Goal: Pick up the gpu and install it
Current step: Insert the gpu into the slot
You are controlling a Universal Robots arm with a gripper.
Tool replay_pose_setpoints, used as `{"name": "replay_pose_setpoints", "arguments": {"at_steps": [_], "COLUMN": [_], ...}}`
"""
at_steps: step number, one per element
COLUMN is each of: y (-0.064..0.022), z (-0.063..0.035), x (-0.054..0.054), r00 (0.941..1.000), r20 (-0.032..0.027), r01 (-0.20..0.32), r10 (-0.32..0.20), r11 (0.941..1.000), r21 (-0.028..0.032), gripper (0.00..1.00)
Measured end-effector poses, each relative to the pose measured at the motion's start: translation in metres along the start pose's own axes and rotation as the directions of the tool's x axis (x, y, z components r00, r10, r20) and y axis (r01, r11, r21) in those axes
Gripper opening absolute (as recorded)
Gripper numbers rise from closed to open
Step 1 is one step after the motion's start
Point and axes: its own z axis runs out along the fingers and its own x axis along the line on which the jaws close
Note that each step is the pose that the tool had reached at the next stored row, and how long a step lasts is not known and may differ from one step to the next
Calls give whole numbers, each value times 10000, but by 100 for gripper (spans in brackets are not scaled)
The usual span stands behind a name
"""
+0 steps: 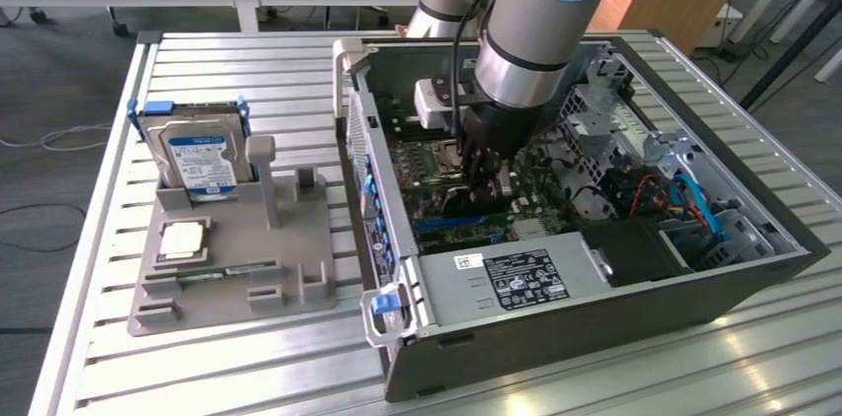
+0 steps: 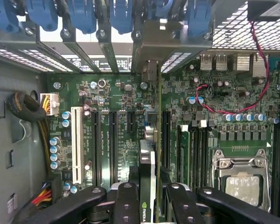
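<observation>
Your slatted metal surface (image 1: pixel 197 71) carries an open computer case (image 1: pixel 566 337) lying on its side, and beside it, towards the exterior view's left, a grey parts holder (image 1: pixel 224 283). Your arm (image 1: pixel 539 32) reaches straight down into the case, over the green motherboard (image 2: pixel 121 93). On the holder a blue-labelled hard drive (image 1: pixel 200 155) stands upright, with a processor chip (image 1: pixel 181 239) and a slim RAM stick (image 1: pixel 217 275) lying flat nearer the camera. The gpu (image 2: pixel 147 158) is inside the case: you see it edge-on in the wrist view, upright above the long black expansion slots, between the white slot (image 2: pixel 77 144) and the processor socket (image 2: pixel 240 179). Your hand (image 2: pixel 151 186) is pinching the gpu between its black fingers (image 2: pixel 126 200). You cannot tell whether the card's edge sits in a slot.
</observation>
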Motion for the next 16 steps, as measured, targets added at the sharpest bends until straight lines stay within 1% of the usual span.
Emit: {"name": "replay_pose_setpoints", "arguments": {"at_steps": [6,16], "y": [1,0], "z": [-11,4], "x": [2,10], "r00": [10000,10000], "r20": [-13,-23], "r01": [-12,-97], "r10": [12,97], "r11": [10000,10000], "r21": [-3,4], "gripper": [27,27]}}
